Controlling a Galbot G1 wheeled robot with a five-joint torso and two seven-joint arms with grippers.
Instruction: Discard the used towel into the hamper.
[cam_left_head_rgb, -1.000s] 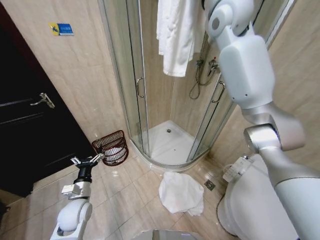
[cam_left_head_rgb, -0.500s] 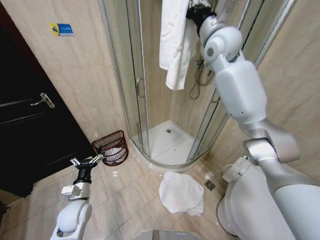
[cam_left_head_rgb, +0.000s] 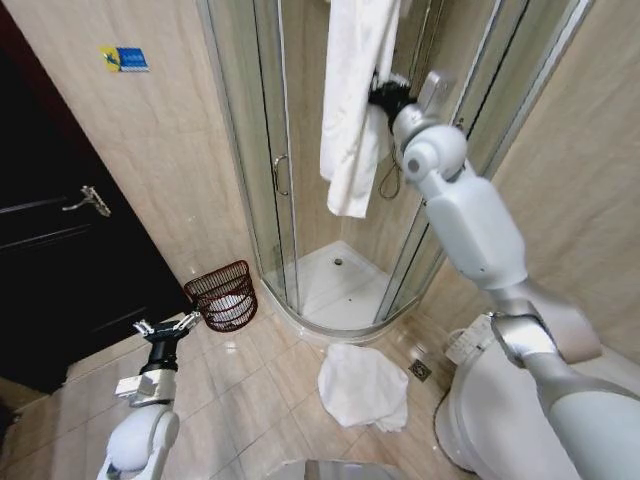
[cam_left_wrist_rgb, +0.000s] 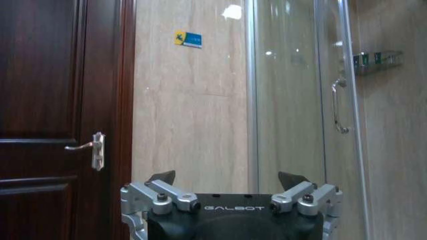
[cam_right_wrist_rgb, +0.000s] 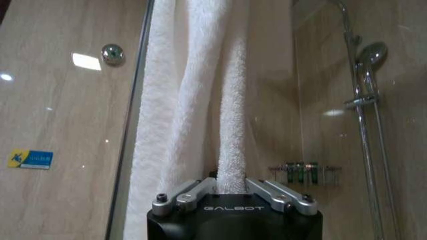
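Your shower enclosure (cam_left_head_rgb: 300, 200) fills the centre, and the white towel (cam_left_head_rgb: 352, 100) hangs over its door at twelve o'clock. Your right gripper (cam_left_head_rgb: 383, 97) is raised there, pinched closed on a fold of that towel. The hamper (cam_left_head_rgb: 224, 296) stands on the floor at eight o'clock beside the glass. Your left gripper (cam_left_head_rgb: 168, 328) hovers low near the hamper's seven o'clock, fingers spread, holding nothing.
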